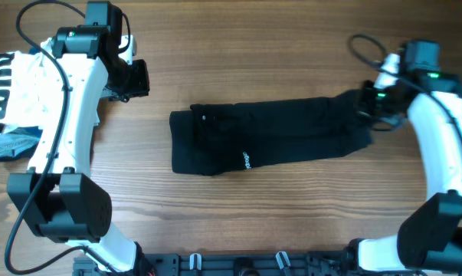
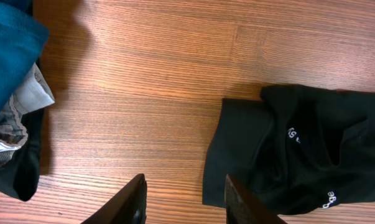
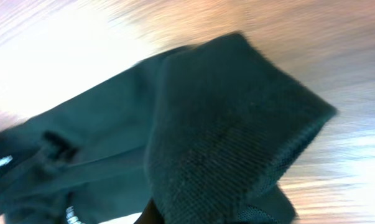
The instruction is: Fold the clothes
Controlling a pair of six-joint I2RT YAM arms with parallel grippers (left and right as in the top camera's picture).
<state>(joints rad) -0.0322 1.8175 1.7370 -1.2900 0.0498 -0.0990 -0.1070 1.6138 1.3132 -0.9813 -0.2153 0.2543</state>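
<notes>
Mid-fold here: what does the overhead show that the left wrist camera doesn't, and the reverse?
Overhead only: the black garment at full length across the table, with the right gripper holding its right end.
Left wrist only: the left gripper up close, its fingers apart over bare wood, short of the garment's left edge.
Both: the garment's left end, the wooden table, and the clothes pile off to the left.

black pants (image 1: pixel 269 142), stretched out lengthwise, small white logo
</notes>
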